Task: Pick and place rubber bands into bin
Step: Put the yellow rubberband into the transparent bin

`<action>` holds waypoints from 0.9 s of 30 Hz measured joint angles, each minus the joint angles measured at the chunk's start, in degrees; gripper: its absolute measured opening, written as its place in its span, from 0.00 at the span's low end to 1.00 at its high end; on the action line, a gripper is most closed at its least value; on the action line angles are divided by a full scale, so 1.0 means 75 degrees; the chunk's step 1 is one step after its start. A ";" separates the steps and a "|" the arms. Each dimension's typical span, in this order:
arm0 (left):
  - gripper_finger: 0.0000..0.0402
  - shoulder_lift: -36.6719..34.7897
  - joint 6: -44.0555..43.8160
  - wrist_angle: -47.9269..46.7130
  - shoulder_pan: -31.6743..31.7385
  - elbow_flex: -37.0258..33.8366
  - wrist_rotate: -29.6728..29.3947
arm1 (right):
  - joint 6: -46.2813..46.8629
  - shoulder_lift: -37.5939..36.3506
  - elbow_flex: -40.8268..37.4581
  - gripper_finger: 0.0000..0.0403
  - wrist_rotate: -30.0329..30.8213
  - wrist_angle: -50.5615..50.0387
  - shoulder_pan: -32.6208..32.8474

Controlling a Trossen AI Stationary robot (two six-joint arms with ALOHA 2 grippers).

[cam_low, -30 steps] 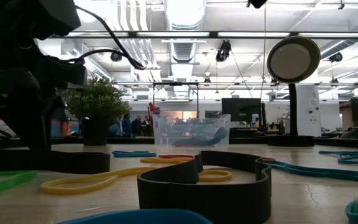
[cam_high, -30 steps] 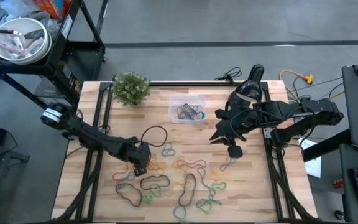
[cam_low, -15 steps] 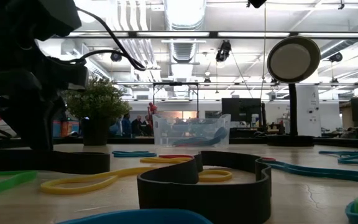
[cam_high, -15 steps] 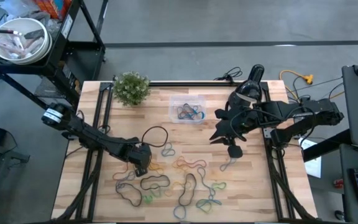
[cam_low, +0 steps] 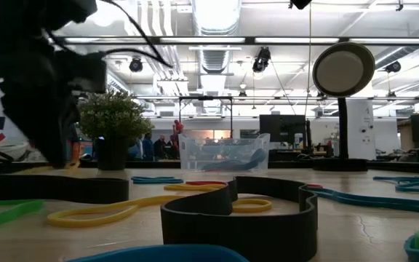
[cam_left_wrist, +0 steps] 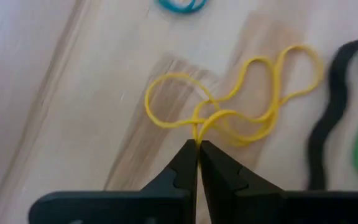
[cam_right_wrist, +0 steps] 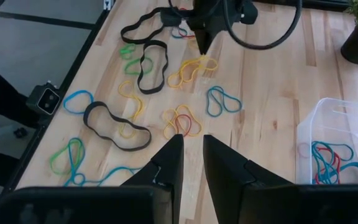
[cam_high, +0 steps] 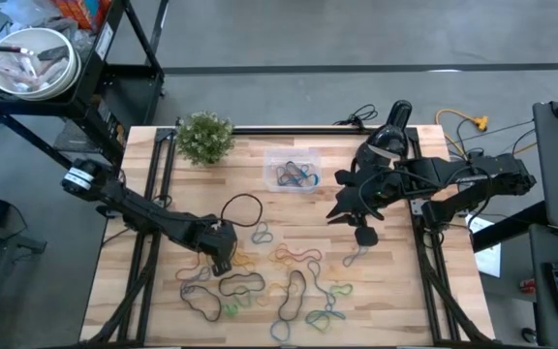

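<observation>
Left gripper (cam_left_wrist: 198, 144) is down at the table's near-left part, its fingers pressed together on a strand of a yellow rubber band (cam_left_wrist: 241, 106), which lies looped on the wooden table (cam_high: 395, 281) just ahead of the fingertips. In the high view the same gripper (cam_high: 223, 260) sits at the left edge of the scatter of rubber bands (cam_high: 269, 281), with a large black cable loop (cam_high: 243, 211) beside it. In the right wrist view the left gripper (cam_right_wrist: 202, 45) points down at the yellow band (cam_right_wrist: 191, 67). Around it lie loose bands: black loops (cam_right_wrist: 151, 68), a blue double loop (cam_right_wrist: 221, 101), a yellow and red tangle (cam_right_wrist: 180, 121), a green and blue one near the table edge (cam_right_wrist: 70, 158). Right gripper (cam_right_wrist: 190, 155) hangs above the table's right-centre part, holding nothing, its fingers a narrow gap apart; in the high view it sits (cam_high: 364, 233) beside and to the right of the bin (cam_high: 293, 171). The bin, clear plastic, stands at the table's far centre, beside a small potted plant (cam_high: 204, 136), and holds several blue and red bands (cam_right_wrist: 331, 163). Low view shows the bin (cam_low: 224, 154) beyond a thick black band (cam_low: 238, 211) and a yellow band (cam_low: 122, 211) lying flat in the foreground.
</observation>
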 joint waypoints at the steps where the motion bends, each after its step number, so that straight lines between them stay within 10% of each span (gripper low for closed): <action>1: 0.00 -0.0066 0.0010 -0.0003 0.0000 0.0049 0.0010 | 0.0005 0.0000 0.0000 0.14 0.0000 0.0001 0.0000; 12: 0.00 -0.1143 0.1287 -0.0062 -0.0012 0.0863 0.0413 | 0.0057 0.0000 0.0000 0.14 0.0003 -0.0005 0.0000; 17: 0.00 -0.1114 0.1493 -0.2203 -0.0062 0.1422 -0.0060 | 0.0047 0.0000 -0.0001 0.14 0.0015 -0.0005 -0.0003; 27: 0.00 -0.1515 0.2187 -0.1163 -0.0047 0.1883 -0.0718 | 0.0056 0.0000 -0.0003 0.14 0.0023 0.0019 -0.0003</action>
